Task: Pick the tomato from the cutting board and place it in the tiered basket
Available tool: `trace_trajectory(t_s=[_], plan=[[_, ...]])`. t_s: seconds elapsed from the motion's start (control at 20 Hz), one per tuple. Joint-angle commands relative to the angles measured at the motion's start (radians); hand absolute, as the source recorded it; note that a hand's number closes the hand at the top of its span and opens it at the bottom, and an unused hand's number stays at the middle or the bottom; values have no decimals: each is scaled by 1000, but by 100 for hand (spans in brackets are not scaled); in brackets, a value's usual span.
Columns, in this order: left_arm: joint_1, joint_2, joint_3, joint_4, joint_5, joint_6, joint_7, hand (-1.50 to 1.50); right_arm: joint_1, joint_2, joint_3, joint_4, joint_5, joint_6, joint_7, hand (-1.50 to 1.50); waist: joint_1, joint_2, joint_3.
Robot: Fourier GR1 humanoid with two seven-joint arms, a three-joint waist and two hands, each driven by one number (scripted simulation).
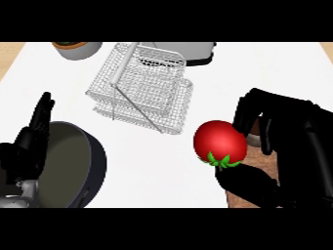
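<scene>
A red tomato (220, 141) with a green stem end sits in my right hand (299, 146), whose fingers and thumb curl round it, at the right of the head view. It is held above the wooden cutting board (264, 163), most of which the hand hides. The silver wire tiered basket (141, 88) stands up and to the left of the tomato, near the counter's middle back. My left hand (26, 141) rests open at the left edge, fingers up, beside a dark pan.
A dark round pan (72, 166) lies at the lower left, right by my left hand. A grey bowl-like pot (77, 49) stands at the back left. A white and dark appliance (190, 51) sits behind the basket.
</scene>
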Motion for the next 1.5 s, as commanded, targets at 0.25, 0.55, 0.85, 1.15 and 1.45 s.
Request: trace_trajectory(t_s=[0.25,0.55,0.85,1.15,1.45], plan=[[79,-82,-73,121,8,-13,44,0,-253,109,-115,247,1,80,108,150,13,29,-32],[107,-89,-89,102,-7,-8,33,0,-374,160,-174,434,-11,75,50,150,29,30,-30],[82,-92,-95,88,-15,-8,44,0,-436,214,-172,635,-7,32,-17,150,34,34,-29],[73,-123,-114,93,-31,14,43,0,-493,216,-196,812,34,-17,-51,150,34,38,-28],[80,-91,-88,114,-14,-22,24,0,-501,216,-221,918,-23,-139,-86,150,46,42,-28]])
